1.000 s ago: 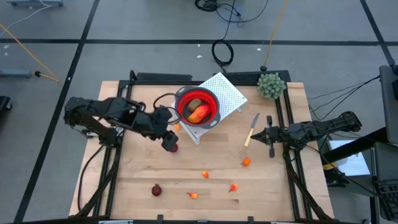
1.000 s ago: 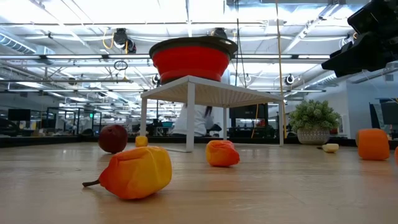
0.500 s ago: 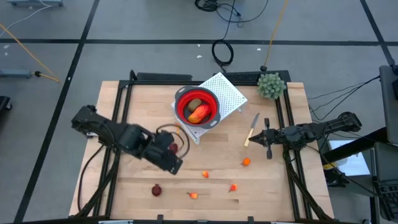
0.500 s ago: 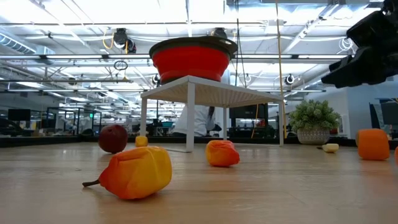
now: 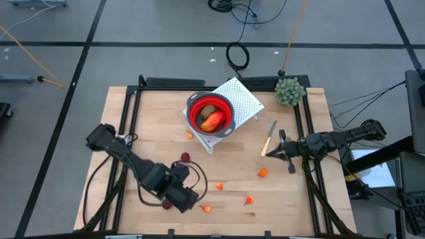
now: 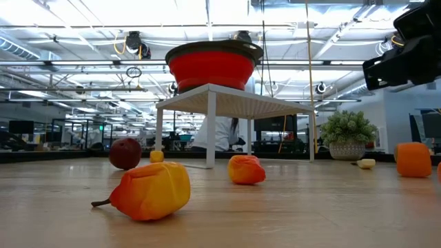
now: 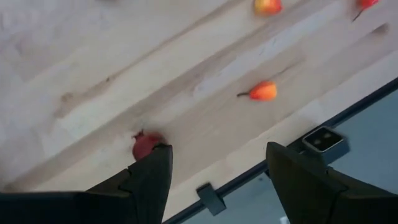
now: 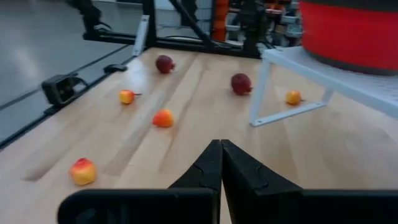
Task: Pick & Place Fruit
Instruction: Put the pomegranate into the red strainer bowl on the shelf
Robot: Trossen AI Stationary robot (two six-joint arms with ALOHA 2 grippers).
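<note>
My left gripper [image 7: 217, 155] is open and points down over the table's near left part. A dark red ball [image 7: 146, 145] lies on the wood just beside one of its fingers, and nothing is between them. In the high view that ball [image 5: 166, 204] sits by the gripper [image 5: 178, 199]. A second dark red ball [image 5: 184, 158] lies farther back. Several small orange bits [image 5: 219, 186] are scattered on the near half. A brown oval [image 5: 208, 109] and a red-and-yellow piece [image 5: 212, 121] lie in the red bowl [image 5: 226, 123]. My right gripper [image 8: 221, 152] is shut at the right side.
The red bowl stands on a white perforated rack [image 5: 242, 98] at the far middle. A pale-handled knife [image 5: 269, 139] lies near my right gripper [image 5: 280, 151]. A green bushy plant [image 5: 289, 91] sits in the far right corner. A small black device [image 7: 320, 140] sits at the table's near edge.
My left gripper has swung from beside the rack toward the table's near edge, sinking as it went and rolling about its own axis. It now stands over the dark red ball near the front. The fruit has not moved.
</note>
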